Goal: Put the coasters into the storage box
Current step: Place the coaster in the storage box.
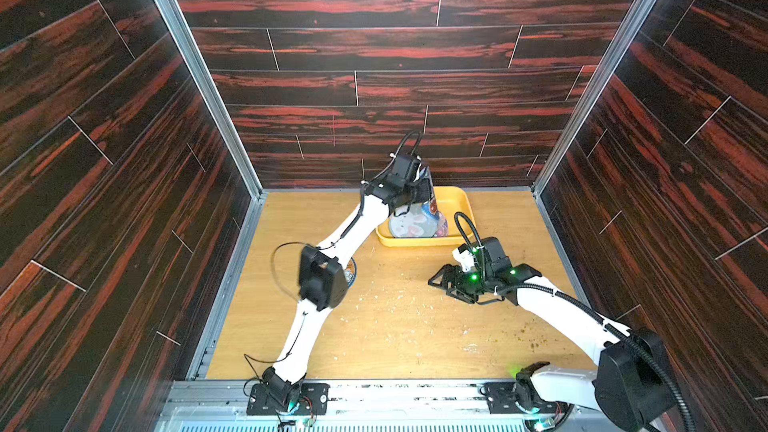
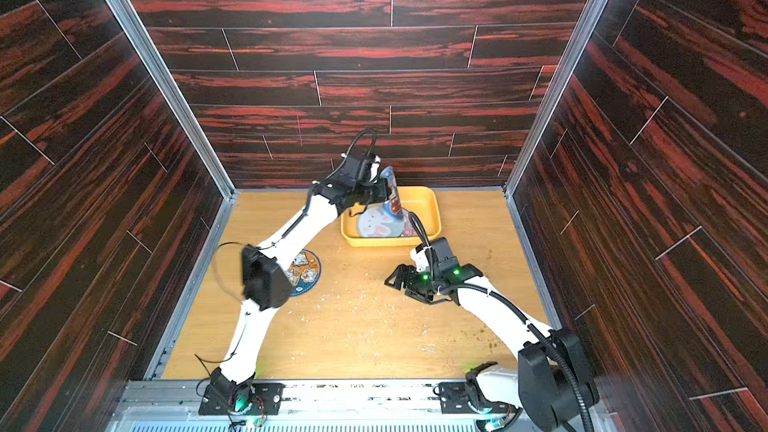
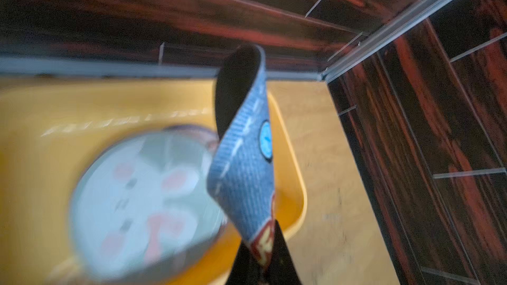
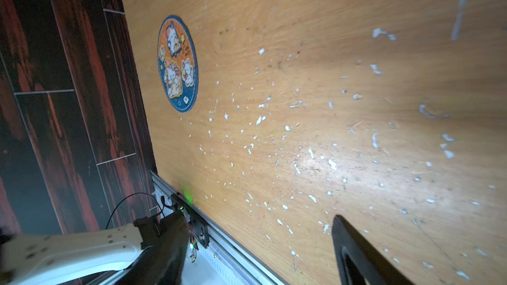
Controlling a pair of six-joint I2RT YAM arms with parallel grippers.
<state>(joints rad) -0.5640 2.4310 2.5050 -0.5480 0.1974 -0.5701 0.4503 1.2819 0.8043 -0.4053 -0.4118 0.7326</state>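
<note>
The yellow storage box (image 1: 466, 206) (image 2: 434, 210) (image 3: 299, 187) stands at the back of the wooden table. A white bunny coaster (image 1: 409, 225) (image 2: 379, 224) (image 3: 142, 201) lies in it on top of others. My left gripper (image 1: 423, 189) (image 2: 379, 191) (image 3: 263, 248) hangs over the box, shut on the edge of a bent blue coaster (image 1: 433, 206) (image 2: 392, 197) (image 3: 244, 165). A blue cartoon-animal coaster (image 2: 306, 272) (image 4: 177, 63) lies flat on the table, partly hidden by the left arm in both top views. My right gripper (image 1: 441, 286) (image 2: 400, 284) (image 4: 255, 226) is open and holds nothing, in front of the box.
The left arm's elbow (image 1: 321, 280) hangs over the table's left part. White flecks (image 4: 310, 152) and scratches cover the middle of the table. Dark wood-pattern walls close in three sides, and a metal rail (image 1: 374, 392) runs along the front edge.
</note>
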